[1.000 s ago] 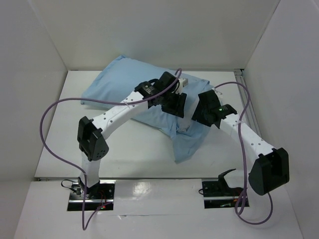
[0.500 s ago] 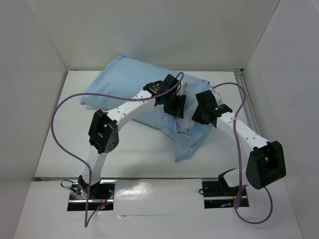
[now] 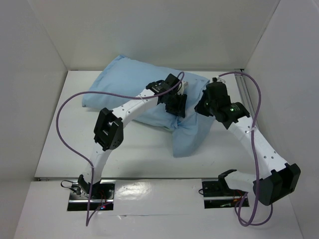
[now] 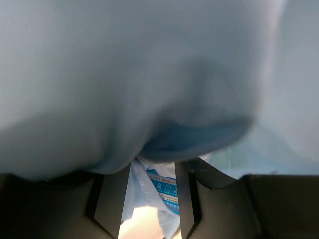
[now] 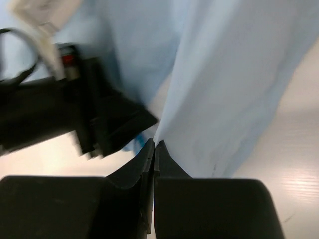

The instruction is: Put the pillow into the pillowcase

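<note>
White tabletop inside a white booth.
The smooth white tabletop (image 3: 134,157) is boxed in by flat white panel walls (image 3: 159,35) at back, left and right; a thin silver metal rail (image 3: 149,179) lines its near edge.

a: what colour are the arms?
b: white links on the left arm (image 3: 130,105) and the right arm (image 3: 256,147), with chunky black joint housings (image 3: 108,135)
a: any cables?
b: a purple cable (image 3: 58,117) loops off each, a green light (image 3: 233,108) glows on the right one, and the fingers (image 4: 112,196) are dark and angular
</note>
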`<state>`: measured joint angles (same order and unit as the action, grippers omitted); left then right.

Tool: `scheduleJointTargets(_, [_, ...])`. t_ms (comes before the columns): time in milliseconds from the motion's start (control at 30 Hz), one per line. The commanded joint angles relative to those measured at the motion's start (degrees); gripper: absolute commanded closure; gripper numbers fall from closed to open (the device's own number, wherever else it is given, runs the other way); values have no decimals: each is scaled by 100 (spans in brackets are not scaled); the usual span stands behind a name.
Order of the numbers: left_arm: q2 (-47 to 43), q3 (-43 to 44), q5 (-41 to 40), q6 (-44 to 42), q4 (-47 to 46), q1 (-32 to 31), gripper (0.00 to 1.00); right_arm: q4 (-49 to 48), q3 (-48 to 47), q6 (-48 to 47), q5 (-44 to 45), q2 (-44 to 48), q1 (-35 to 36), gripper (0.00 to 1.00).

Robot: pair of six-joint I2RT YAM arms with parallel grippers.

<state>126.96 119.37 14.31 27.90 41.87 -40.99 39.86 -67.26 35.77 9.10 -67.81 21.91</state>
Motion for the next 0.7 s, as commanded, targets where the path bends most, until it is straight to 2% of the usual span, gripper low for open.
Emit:
scheduleJointTargets(0, [294, 113, -16, 84, -214, 109, 48, -107, -348, -193, -768, 189, 156, 100])
scheduleJointTargets(67, [295, 113, 37, 84, -214, 109, 49, -451, -410, -263, -1294, 189, 357, 100])
scheduleJointTargets(133, [295, 113, 37, 84, -214, 162, 49, -1328, -315, -350, -1908, 329, 445, 100])
scheduleJointTargets(200, [234, 113, 37, 84, -214, 162, 50, -2100, -43, -404, -1991, 470, 446, 100])
scheduleJointTargets(233, [137, 60, 37, 84, -214, 162, 56, -2105, 11, -404, -1913, 531, 446, 100])
scheduleJointTargets(267, [67, 60, 37, 84, -214, 162, 62, -2018, 12, -404, -1451, 428, 446, 100])
scheduleJointTargets(300, [-21, -10, 98, 84, -214, 214, 71, -1686, -41, -404, -1264, 357, 446, 100])
scheduleJointTargets(367, [-388, -177, 168, 84, -214, 215, 95, -1403, -41, -404, -860, 234, 446, 100])
scheduleJointTargets(400, [-530, -334, 169, 84, -214, 215, 99, -1341, -41, -404, -858, 181, 446, 100])
scheduleJointTargets(667, [-1805, -907, 353, 84, -100, 215, 100, -726, 442, -456, -198, 348, 446, 100])
